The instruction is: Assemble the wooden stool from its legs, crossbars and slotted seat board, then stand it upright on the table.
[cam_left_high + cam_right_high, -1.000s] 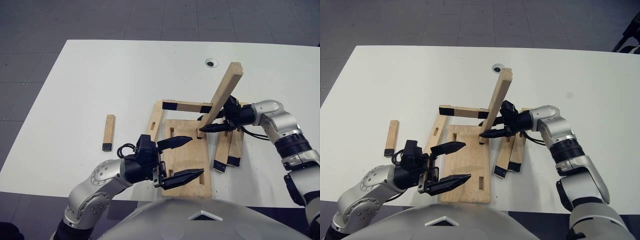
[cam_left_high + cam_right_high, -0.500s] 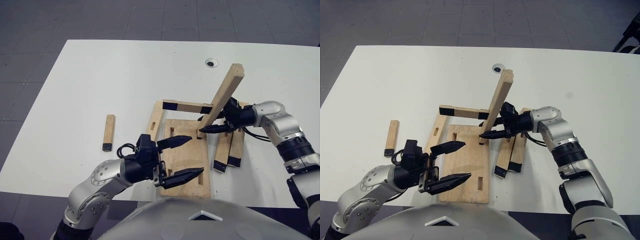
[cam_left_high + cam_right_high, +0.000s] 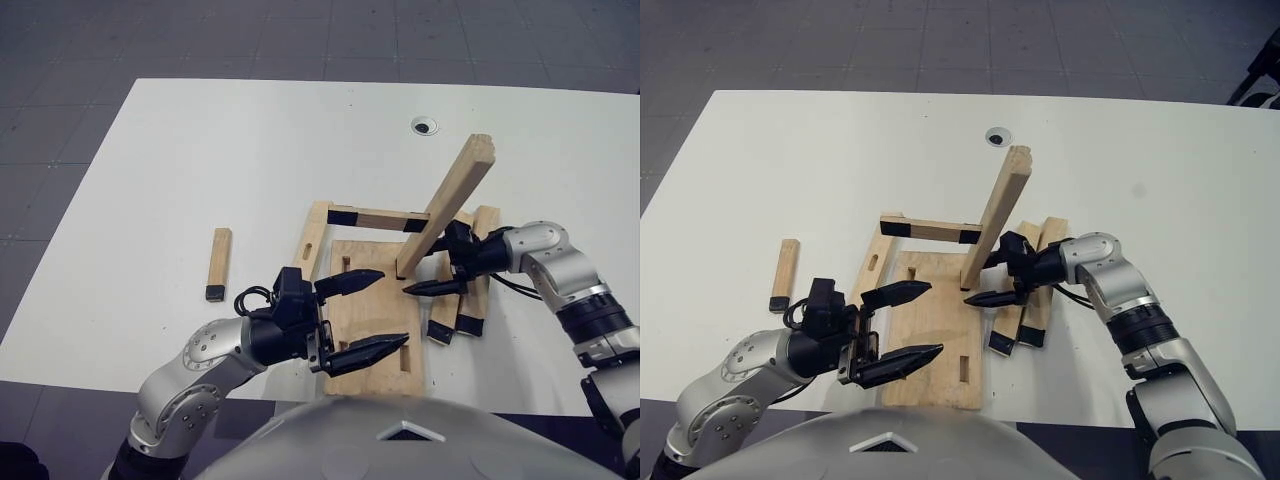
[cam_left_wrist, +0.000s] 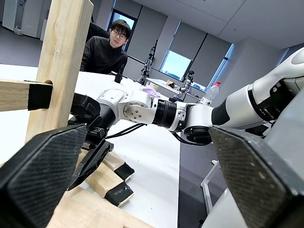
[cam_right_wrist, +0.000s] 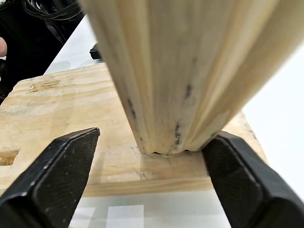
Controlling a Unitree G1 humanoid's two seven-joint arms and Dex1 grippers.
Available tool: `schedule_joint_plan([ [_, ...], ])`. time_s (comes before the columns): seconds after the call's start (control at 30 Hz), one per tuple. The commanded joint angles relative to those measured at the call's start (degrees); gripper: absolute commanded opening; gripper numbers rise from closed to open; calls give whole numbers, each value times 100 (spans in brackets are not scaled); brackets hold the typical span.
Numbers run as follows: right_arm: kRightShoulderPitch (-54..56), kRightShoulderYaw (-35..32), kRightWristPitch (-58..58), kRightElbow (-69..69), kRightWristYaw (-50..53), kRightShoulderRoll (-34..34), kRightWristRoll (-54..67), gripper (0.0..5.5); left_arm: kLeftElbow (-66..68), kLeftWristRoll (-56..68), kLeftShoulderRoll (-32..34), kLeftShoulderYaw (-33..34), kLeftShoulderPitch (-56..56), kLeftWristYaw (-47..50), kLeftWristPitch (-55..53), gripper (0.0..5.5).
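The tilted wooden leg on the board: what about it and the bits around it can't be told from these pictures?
- Whether the leg sits in a slot of the seat board: in the right wrist view, the leg's own base hides the joint.
- How many loose pieces lie beside the board: in the head views, the right hand covers part of them.
- The board's near slots: in the head views, the left hand overlaps them.

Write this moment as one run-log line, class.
leg: tilted, foot on seat board | right tool: open, straddling leg foot | left tool: open over seat board
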State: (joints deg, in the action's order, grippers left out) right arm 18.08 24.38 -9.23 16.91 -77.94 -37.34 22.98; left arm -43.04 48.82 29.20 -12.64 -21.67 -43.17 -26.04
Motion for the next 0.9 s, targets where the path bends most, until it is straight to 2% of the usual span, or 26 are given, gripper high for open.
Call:
schedule_joint_plan([
  [0.03, -350, 50, -338, 244, 251, -138, -556, 449, 162, -672, 102, -182, 124, -22, 194, 473],
  [0.23, -423, -641, -556, -691, 415, -214, -80, 541, 1129, -2912, 381, -960, 792, -244, 1215, 473],
  [0.37, -794, -1212, -840, -1794, 585, -346, 314, 547, 1813, -4184, 586, -1363, 1339, -362, 1881, 473],
  [0.57, -1829, -2223, -879, -2883, 871, -657, 686, 547, 1972, -4861, 864, -1778, 1687, -849, 2102, 473],
  [0.73, -3050, -3793, -1030, -4302, 1123, -854, 1505, 547, 1928, -4795, 1043, -1905, 1755, -1268, 1720, 473],
  [0.9, -3543, -5252, -1194, -5296, 1445, -944, 2279, 547, 2036, -4344, 994, -1759, 1626, -1333, 1261, 473],
])
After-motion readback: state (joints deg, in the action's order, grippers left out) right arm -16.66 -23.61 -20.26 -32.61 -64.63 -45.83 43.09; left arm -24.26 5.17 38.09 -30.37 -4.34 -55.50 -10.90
